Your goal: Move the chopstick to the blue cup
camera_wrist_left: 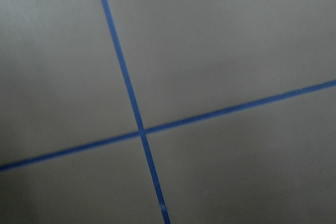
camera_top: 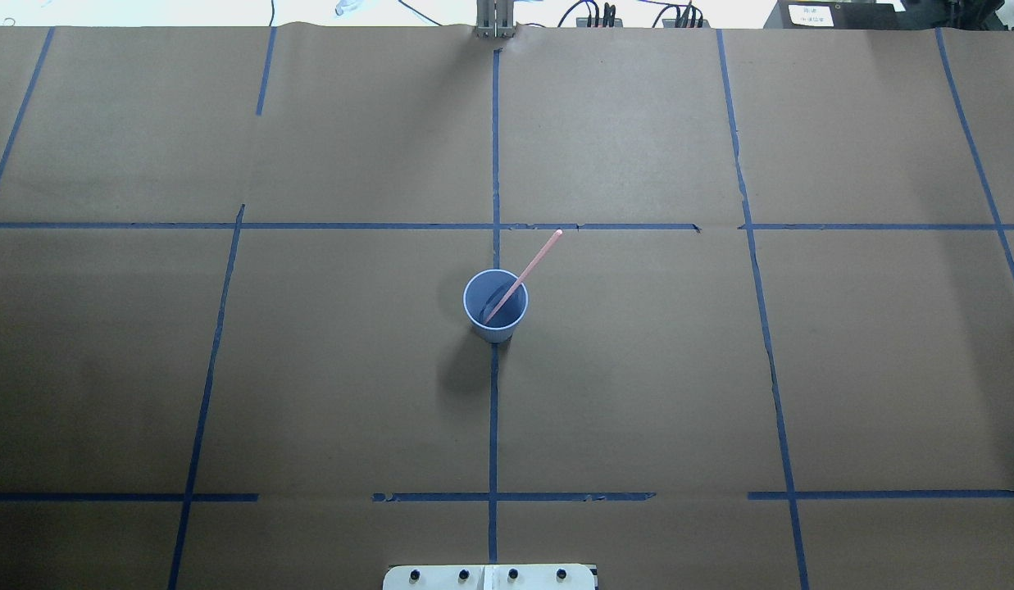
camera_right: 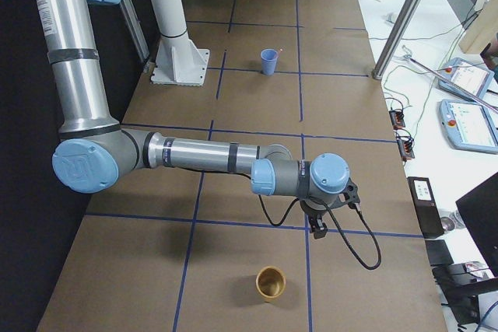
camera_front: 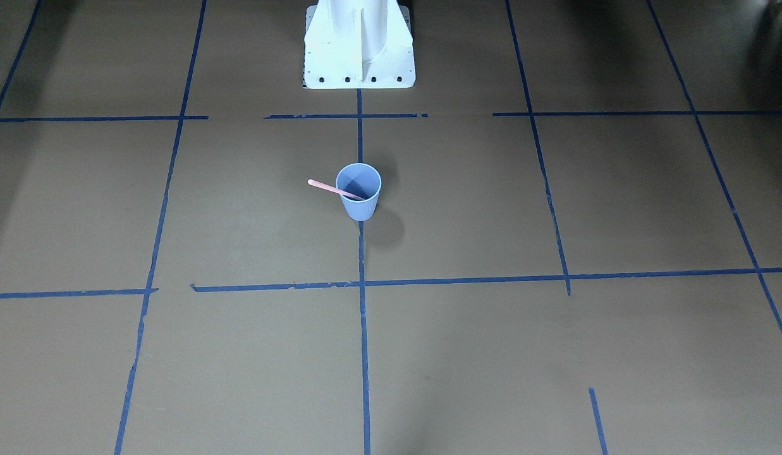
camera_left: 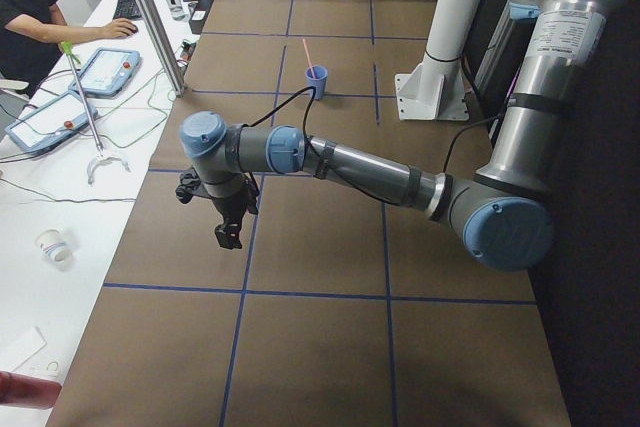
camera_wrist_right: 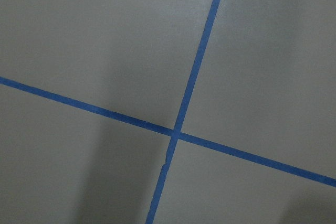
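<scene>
Your chopstick leans inside the cup, propped on its rim since it is longer than the cup is deep, so the left gripper and right gripper hang well away; I cannot tell how wide their fingers are.

Brown-papered bench, gridded with blue tape. The blue cup stands upright on the centre line. White pedestal base at the robot's edge. A tan cup stands at the right end.
</scene>
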